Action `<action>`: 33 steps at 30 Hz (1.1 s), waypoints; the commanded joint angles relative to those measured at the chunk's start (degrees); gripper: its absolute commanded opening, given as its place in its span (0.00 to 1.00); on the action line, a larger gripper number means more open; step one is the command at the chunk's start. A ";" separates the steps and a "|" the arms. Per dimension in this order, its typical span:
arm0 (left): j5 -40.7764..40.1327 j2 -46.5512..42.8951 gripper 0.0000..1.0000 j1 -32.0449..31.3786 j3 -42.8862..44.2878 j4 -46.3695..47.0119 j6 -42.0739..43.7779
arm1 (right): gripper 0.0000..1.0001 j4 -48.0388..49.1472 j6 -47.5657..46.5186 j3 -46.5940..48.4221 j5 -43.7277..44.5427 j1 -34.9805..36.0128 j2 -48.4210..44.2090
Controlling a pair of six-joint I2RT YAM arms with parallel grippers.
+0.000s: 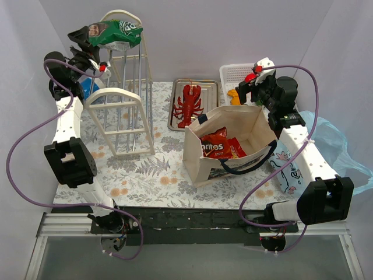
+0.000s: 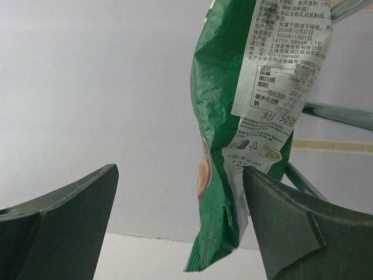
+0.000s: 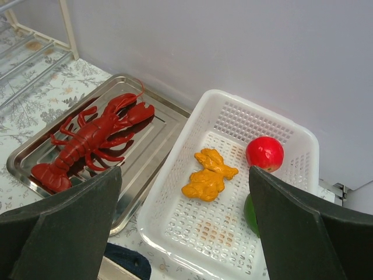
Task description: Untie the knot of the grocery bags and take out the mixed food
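Left claw [image 2: 180, 172]: spread wide, up at the top of the tall white wire rack [image 1: 125, 116]
Green crinkly snack bag [image 2: 215, 116]: we see it between those fingers, nearer the right one, unpinched
Right claw [image 3: 185, 172]: spread wide, holding nothing, over the white slotted plastic basket [image 3: 250, 119]
Basket: red apple [image 3: 264, 153], small green fruit [image 3: 250, 214] half hidden
Red toy lobster [image 3: 87, 143]: on steel tray [image 3: 157, 146]
Orange-red Doritos bag [image 1: 220, 146]: inside beige fabric tote [image 1: 198, 157]
Light-blue plastic bag [image 1: 338, 146]: under right arm
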 commanded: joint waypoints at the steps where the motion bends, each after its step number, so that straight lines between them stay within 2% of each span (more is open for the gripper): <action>1: -2.97 -6.42 0.90 0.68 0.39 -9.36 -5.99 | 0.96 1.57 -0.58 1.11 -1.02 -0.20 -0.93; 4: -3.76 -9.84 0.95 1.56 -3.02 -12.46 -4.78 | 0.96 1.40 -0.32 1.29 -1.72 -0.37 -0.49; 6: -7.25 -11.26 0.96 2.35 -6.72 -9.93 -7.39 | 0.96 1.14 -0.49 1.81 -2.25 -0.29 -0.48; 7: -9.98 -11.62 0.96 2.27 -7.51 -4.08 -10.63 | 0.96 0.96 -0.93 1.90 -2.86 -0.29 -0.66; 9: -17.96 -11.36 0.96 2.27 -4.90 1.75 -22.83 | 0.95 -0.87 -3.11 2.69 -7.33 -0.37 -1.01; 10: -21.31 -10.75 0.97 2.27 -2.10 1.08 -26.18 | 0.93 -2.54 -4.52 3.22 -10.39 -0.29 -1.19; 11: -23.95 -8.48 0.97 2.01 1.24 -0.32 -33.18 | 0.92 -4.65 -6.80 4.09 -18.34 -0.29 -1.36; 12: -25.63 -7.67 0.96 1.92 8.14 -3.03 -36.38 | 0.88 -7.36 -11.17 5.41 -22.42 -0.29 -1.36; 14: -27.93 -5.92 0.96 1.92 12.76 -3.93 -41.31 | 0.83 -17.37 -16.73 7.17 -32.60 -0.37 -1.19; 15: -27.32 -5.82 0.97 1.57 15.13 -4.29 -43.94 | 0.76 -20.98 -18.76 9.61 -35.01 -0.29 -0.84; 16: -25.06 -5.82 0.97 1.13 15.77 -4.38 -44.49 | 0.73 -29.80 -23.04 11.20 -36.69 -0.20 0.90; 18: -22.93 -6.61 0.97 -2.11 15.95 -4.64 -43.97 | 0.66 -37.59 -26.32 14.19 -39.95 -0.29 3.02; 19: -22.23 -6.78 0.97 -3.87 16.21 -5.08 -43.62 | 0.65 -45.46 -29.81 15.86 -41.00 -0.29 4.86; 20: -22.40 -6.70 0.98 -7.80 16.56 -5.60 -43.01 | 0.65 -48.41 -31.85 16.14 -43.01 -0.29 5.48; 23: -23.27 -4.95 0.98 -17.21 20.59 -9.03 -43.78 | 0.70 -53.61 -32.58 13.43 -44.44 -0.20 6.54; 26: -25.20 -2.14 0.98 -25.58 25.16 -10.61 -48.87 | 0.75 -52.84 -30.22 9.48 -42.61 0.15 6.37; 28: -24.51 -0.29 0.98 -30.57 27.80 -14.38 -54.39 | 0.83 -49.95 -27.06 7.28 -40.67 0.41 5.41; 29: -23.20 0.24 0.98 -32.00 29.64 -16.57 -55.73 | 0.92 -47.41 -24.78 4.57 -37.44 0.59 5.05; 30: -20.84 0.42 0.98 -33.23 29.92 -20.34 -57.83 | 0.95 -44.34 -21.18 3.76 -36.36 0.68 4.88; 33: -17.92 -0.72 0.98 -37.45 25.81 -22.04 -65.66 | 0.98 -44.91 -20.10 3.57 -36.79 0.85 6.63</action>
